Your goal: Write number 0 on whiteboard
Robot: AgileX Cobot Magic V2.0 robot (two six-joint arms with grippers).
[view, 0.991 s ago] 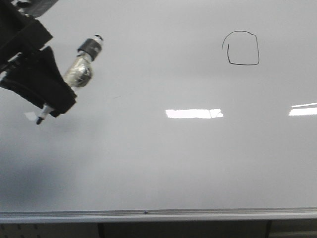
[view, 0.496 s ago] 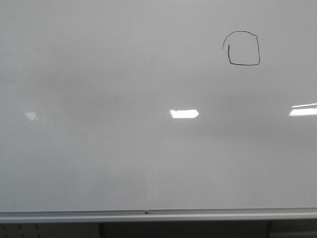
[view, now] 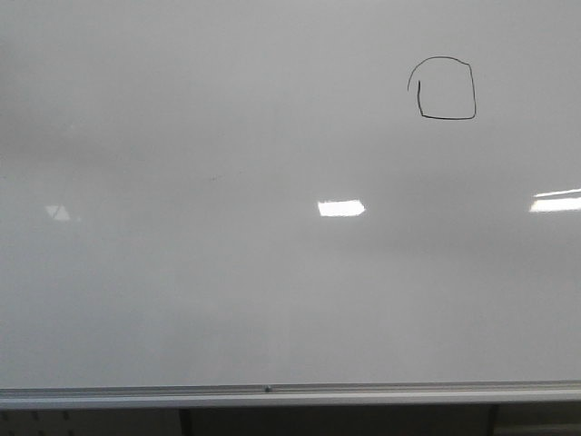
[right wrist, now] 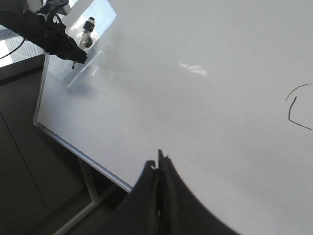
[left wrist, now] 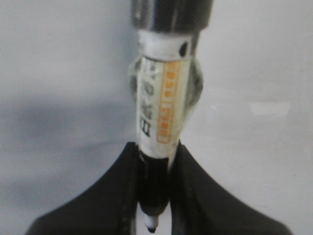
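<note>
My left jaws (left wrist: 152, 196) are clenched on a marker (left wrist: 164, 105), tip out past them, near the board's (view: 227, 300) far left edge. The 0 (view: 443, 88) sits in the board's upper right, well apart from them. My right jaws (right wrist: 159, 164) are pressed together, holding nothing, off the board, the 0 to one side.

right pincer (right wrist: 159, 164) closed, empty, over whiteboard (right wrist: 195, 107) — left pincer (right wrist: 73, 59) gripping marker (right wrist: 86, 38) — number 0 (right wrist: 298, 110) partly visible
</note>
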